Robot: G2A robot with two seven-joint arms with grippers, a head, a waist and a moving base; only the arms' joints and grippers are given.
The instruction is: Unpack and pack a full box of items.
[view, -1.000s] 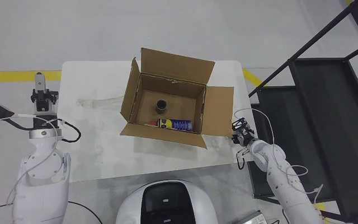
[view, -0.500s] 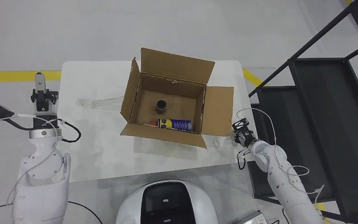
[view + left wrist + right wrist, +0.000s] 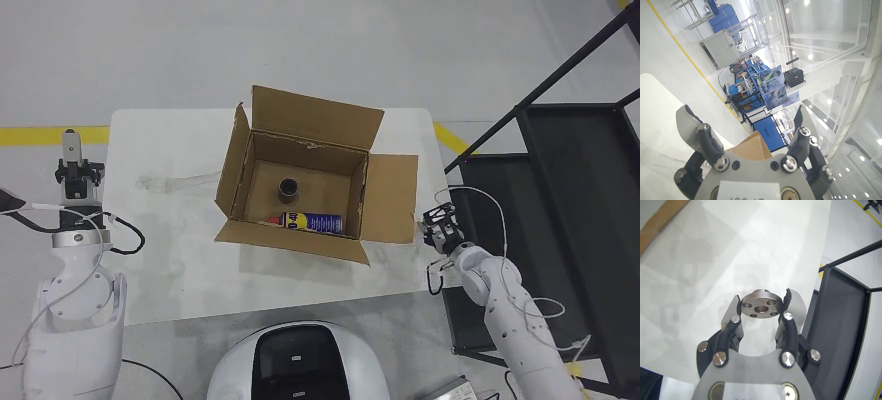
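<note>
Flange (image 3: pixel 761 309) of bare metal sits clamped between the fingers of my right tool (image 3: pixel 762 303), at the right edge of the counter (image 3: pixel 170 250), just beside the open cardboard box (image 3: pixel 315 115). My left tool (image 3: pixel 743 113) hangs spread wide and empty by the counter's left edge, well apart from the box.

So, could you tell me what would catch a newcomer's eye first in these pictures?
The open cardboard box in the middle of the table, with a blue spray can lying along its near wall and a dark ring farther in. Next, the right gripper at the table's right edge, shut on a metal flange, while the left gripper hangs open off the left edge.
</note>
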